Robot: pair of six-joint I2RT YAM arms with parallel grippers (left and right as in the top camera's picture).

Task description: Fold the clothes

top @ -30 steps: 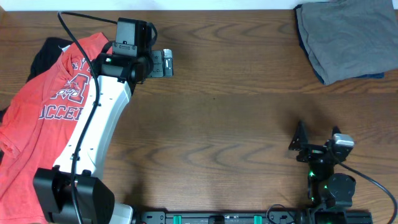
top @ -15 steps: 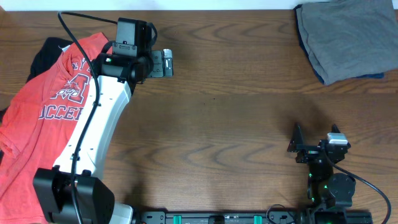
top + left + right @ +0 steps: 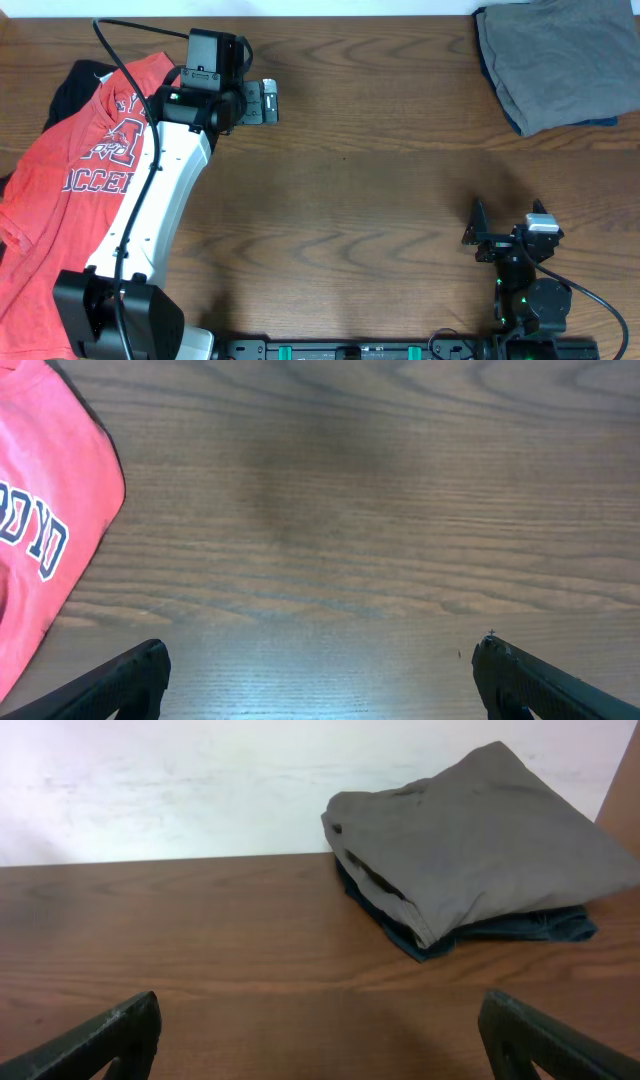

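While the grey shorts lie folded atop a navy garment at the far right corner of the surface, the red T-shirt sprawls unfolded at left. Left claw and right claw both gape empty. Likely next: the left claw must pinch the shirt's edge and drag it centreward.
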